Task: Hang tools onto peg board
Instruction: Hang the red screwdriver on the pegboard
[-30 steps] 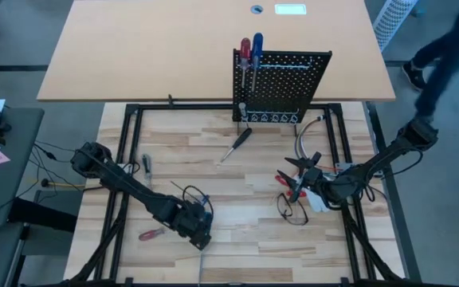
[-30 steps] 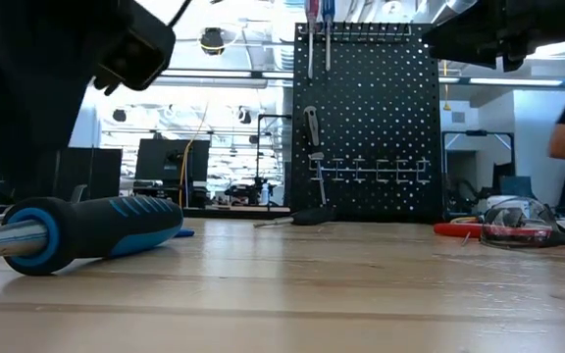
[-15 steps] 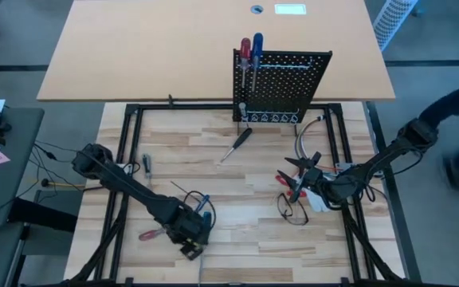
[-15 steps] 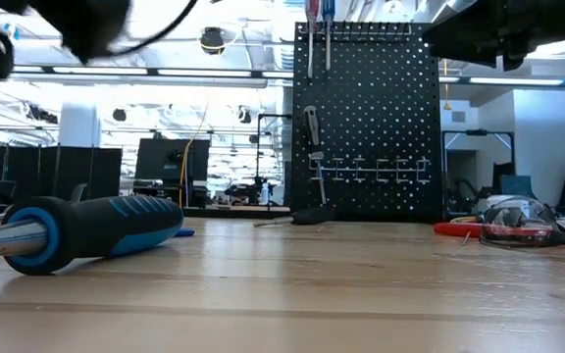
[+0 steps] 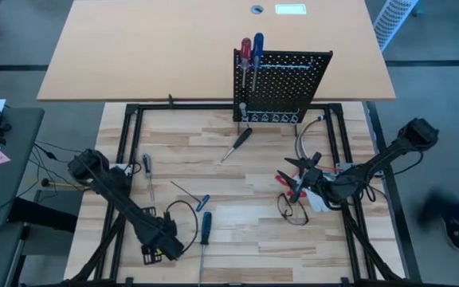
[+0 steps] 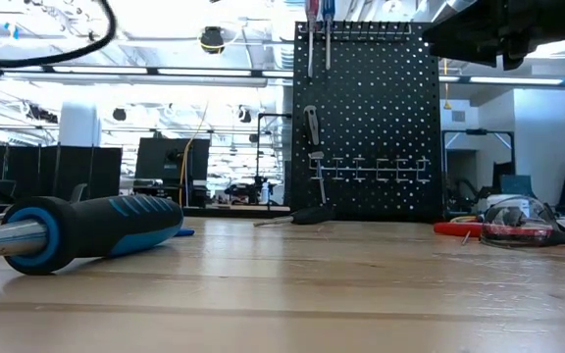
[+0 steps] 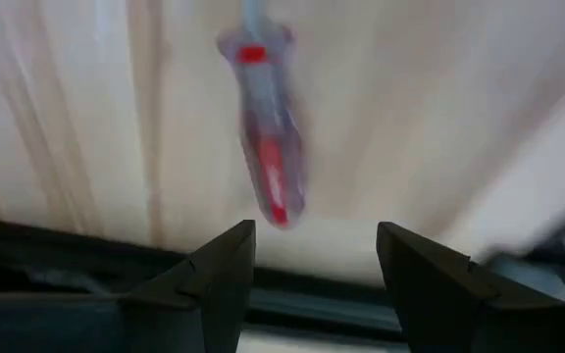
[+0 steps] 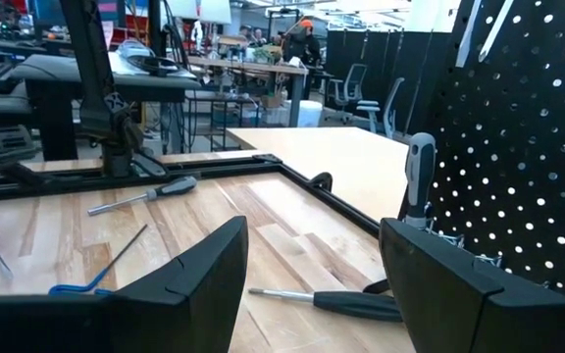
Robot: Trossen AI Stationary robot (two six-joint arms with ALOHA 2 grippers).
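The left gripper (image 7: 312, 260), fingers spread and empty, hangs above a clear red-handled screwdriver (image 7: 268, 147) lying on the wooden table (image 5: 237, 171), well apart from the black perforated peg board (image 5: 284, 80).

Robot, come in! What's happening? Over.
Left gripper open, over red screwdriver. Right gripper open, facing peg board. Nothing seen blocking.

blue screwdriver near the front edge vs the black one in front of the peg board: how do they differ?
Handle: the blue screwdriver has a blue and black grip; the black screwdriver has an all-dark one.
Pose: the blue one lies almost straight front to back, the black one lies diagonally.
Place: the blue one sits near the table's front, close to the left gripper; the black one lies just in front of the peg board.
Shared: both lie flat on the table, unhung and unheld.
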